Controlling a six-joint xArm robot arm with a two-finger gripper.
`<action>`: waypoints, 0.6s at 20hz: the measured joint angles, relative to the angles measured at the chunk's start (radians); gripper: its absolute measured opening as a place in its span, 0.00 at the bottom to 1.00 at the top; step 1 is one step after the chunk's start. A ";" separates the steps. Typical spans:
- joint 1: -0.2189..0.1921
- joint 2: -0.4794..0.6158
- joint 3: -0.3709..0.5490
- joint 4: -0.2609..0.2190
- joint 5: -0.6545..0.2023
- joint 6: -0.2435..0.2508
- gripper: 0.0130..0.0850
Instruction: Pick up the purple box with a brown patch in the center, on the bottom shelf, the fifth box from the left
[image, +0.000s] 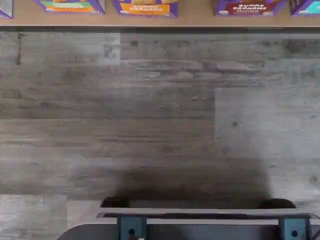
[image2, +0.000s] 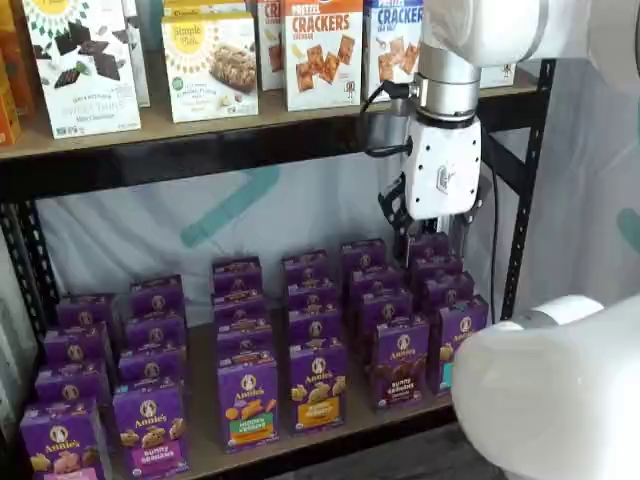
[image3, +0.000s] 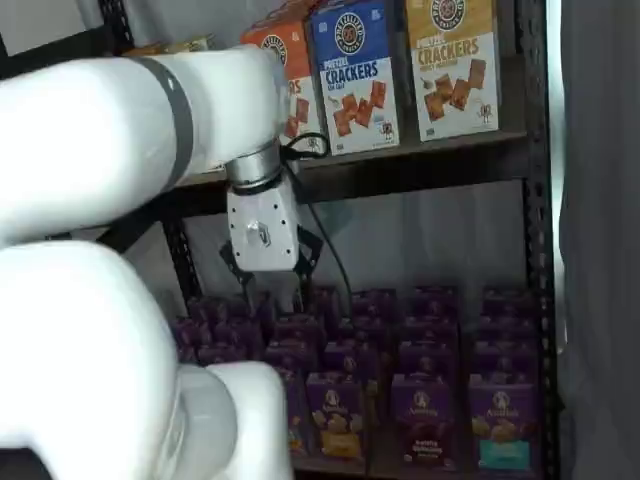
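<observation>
While the gripper (image2: 437, 245) hangs in front of the shelf with its fingers spread and holding nothing, the purple box (image2: 400, 362), an Annie's carton marked "bunny grahams" with a brown centre, stands at the front edge of the bottom shelf (image2: 330, 428), toward its right end.

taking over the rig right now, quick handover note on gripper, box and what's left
Gripper: open, empty, hanging over the floor in front of the right side of the bottom shelf.
Purple box with the brown patch: upright at the front of its row, untouched, an orange-band carton on one side and a teal-band carton on the other.
Done: nothing picked yet.
Left: come forward and down to the box, close on it, lift it out.
</observation>
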 joint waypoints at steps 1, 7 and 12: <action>0.006 0.005 -0.004 -0.011 0.007 0.007 1.00; 0.032 0.033 -0.017 -0.049 0.029 0.038 1.00; 0.050 0.065 0.001 -0.068 -0.003 0.060 1.00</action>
